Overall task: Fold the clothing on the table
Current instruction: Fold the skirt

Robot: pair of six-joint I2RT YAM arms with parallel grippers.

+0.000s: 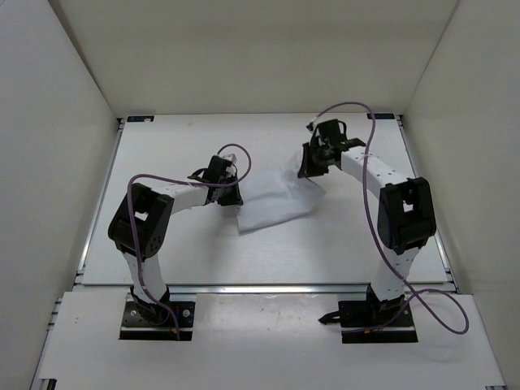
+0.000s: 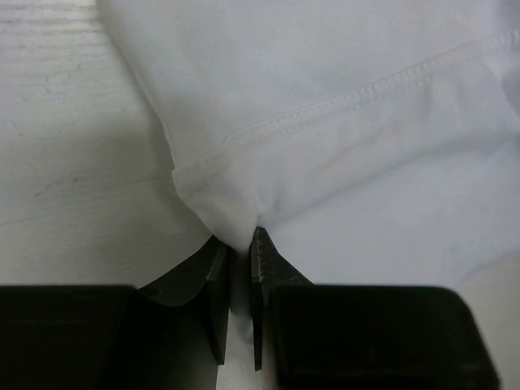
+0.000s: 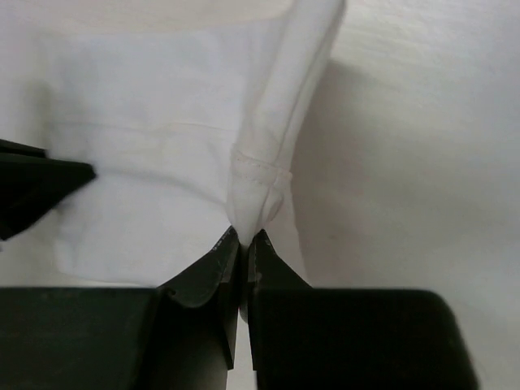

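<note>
on the table (image 1: 203,252): the clothing (image 1: 280,203) lies near the table's middle, a little toward the far side. it is one white, rumpled sheet, and its near corner points at the table's near edge.
left gripper (image 1: 234,195): just left of the table's middle, at the clothing's left edge, clenched on a pinch of the fabric.
left wrist close-up: the two dark fingertips (image 2: 262,248) meet with only a thin gap, and a small point of cloth is nipped between them. a stitched hem (image 2: 349,97) runs slantwise across the fabric beyond. bare table shows on the left.
right gripper (image 1: 309,169): toward the table's far right, at the clothing's far right corner, clamped tight on the cloth.
right wrist close-up: a bunched, rolled fold of the fabric (image 3: 260,179) narrows down into the closed tips. the fold casts a soft shadow (image 3: 325,162) on the table beside it.
cloth between the grippers: slack and creased, rising off the table toward the right gripper.
</note>
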